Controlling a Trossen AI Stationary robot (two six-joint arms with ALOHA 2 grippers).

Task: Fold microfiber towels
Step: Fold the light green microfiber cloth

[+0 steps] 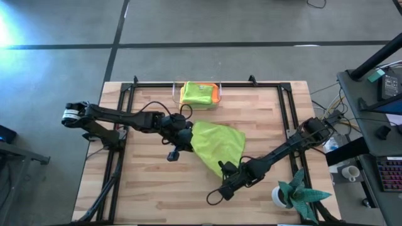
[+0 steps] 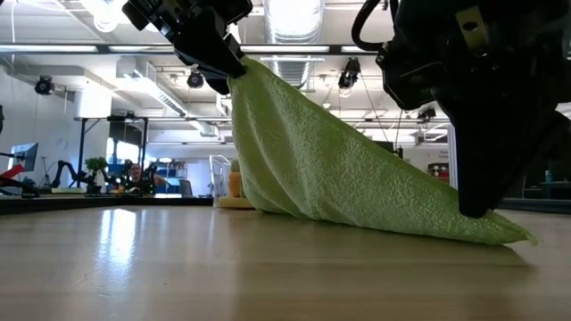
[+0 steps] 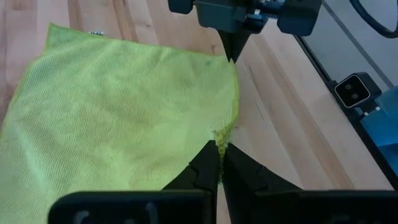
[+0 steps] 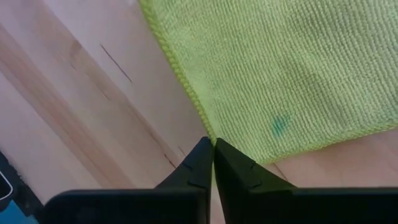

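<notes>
- Left gripper (image 1: 183,139) — closed on one corner of the lime green towel (image 1: 217,145), held up off the wooden table (image 1: 151,188).
- The towel slopes from that raised corner down to the table, its held edge running from one gripper to the other.
- Right gripper (image 1: 224,168) — closed on the neighbouring corner, low at the tabletop, on the near side.
- Clear plastic bin (image 1: 217,95) with folded towels stands at the far edge.

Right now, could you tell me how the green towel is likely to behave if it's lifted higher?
Probably floppy: the towel sags from the left gripper to the table. Likely light, since the pinched corners at both grippers hold it up, the right low.
</notes>
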